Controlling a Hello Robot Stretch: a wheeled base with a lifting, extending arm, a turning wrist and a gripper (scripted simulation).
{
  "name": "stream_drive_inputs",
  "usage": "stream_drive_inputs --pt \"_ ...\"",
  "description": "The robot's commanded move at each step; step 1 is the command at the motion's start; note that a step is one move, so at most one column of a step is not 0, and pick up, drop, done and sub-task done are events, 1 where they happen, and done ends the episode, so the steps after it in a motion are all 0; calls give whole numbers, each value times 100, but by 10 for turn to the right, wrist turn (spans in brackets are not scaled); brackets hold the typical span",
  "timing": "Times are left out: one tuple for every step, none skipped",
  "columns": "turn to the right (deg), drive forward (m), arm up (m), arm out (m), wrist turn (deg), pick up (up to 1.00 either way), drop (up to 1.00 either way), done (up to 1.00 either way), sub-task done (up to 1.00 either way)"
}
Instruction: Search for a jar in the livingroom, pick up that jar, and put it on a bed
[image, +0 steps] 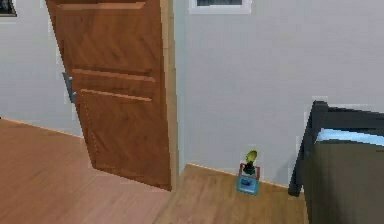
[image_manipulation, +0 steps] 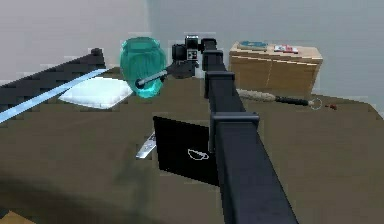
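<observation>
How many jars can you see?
1. A translucent teal glass jar is at the end effector in the arm side view, right of the white rectangular pillow on the dark bed. Others may be hidden.

Dark arm (image_manipulation: 235, 130) is reaching across the bed (image_manipulation: 320, 150), w/ 2 white squares (image_manipulation: 192, 46) at its far end. Gripper (image_manipulation: 150, 77) is sitting right at a teal see-thru jar (image_manipulation: 140, 55); can't tell if it's holding it. White pillow (image_manipulation: 97, 93) is lying just left of the jar. Black square w/ a white mark (image_manipulation: 185, 150) is standing beside the arm. Wooden cabinet (image_manipulation: 277, 70) is standing beyond the bed.
</observation>
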Motion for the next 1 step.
stream_drive_inputs --pt "0 0 0 0 390 0 0 0 0"
